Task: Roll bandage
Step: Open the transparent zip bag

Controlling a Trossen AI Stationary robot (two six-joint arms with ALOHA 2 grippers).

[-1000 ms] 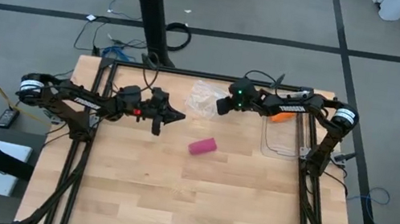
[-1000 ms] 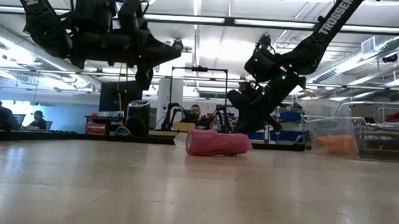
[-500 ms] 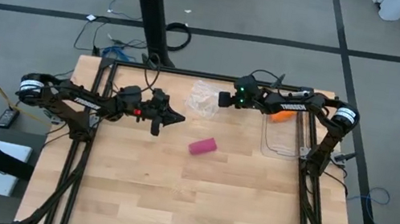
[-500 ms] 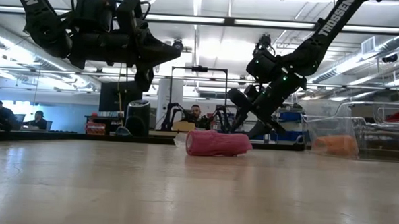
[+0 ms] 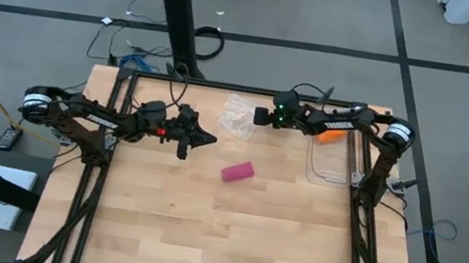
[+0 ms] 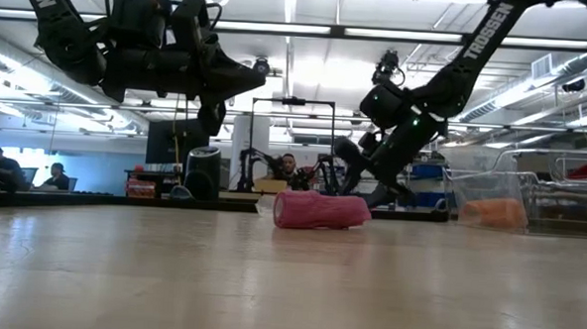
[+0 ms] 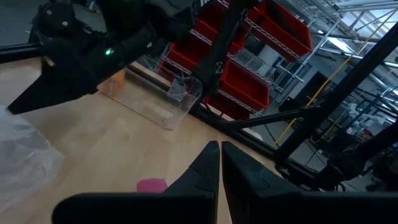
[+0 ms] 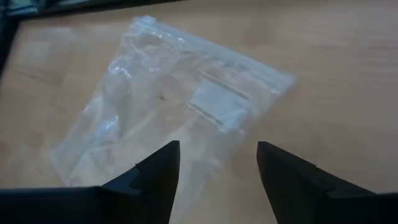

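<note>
The pink bandage [image 5: 236, 171] lies rolled into a short cylinder on its side in the middle of the wooden table; it also shows in the low view [image 6: 320, 210] and the left wrist view [image 7: 152, 185]. My left gripper [image 5: 210, 138] hangs shut and empty above the table, left of the roll. My right gripper [image 5: 258, 116] is open and empty at the far side, above a clear plastic bag [image 8: 168, 102], its fingers pointing toward the table's left.
A clear plastic bag [image 5: 238, 116] lies flat near the far edge. A clear plastic bin [image 5: 335, 158] stands at the far right with an orange roll [image 5: 330, 136] in it. Bare wood spreads over the near half of the table.
My right gripper has drawn back a little toward the table's far edge and tipped more level over the clear bag. The left arm and the pink roll have kept still.
</note>
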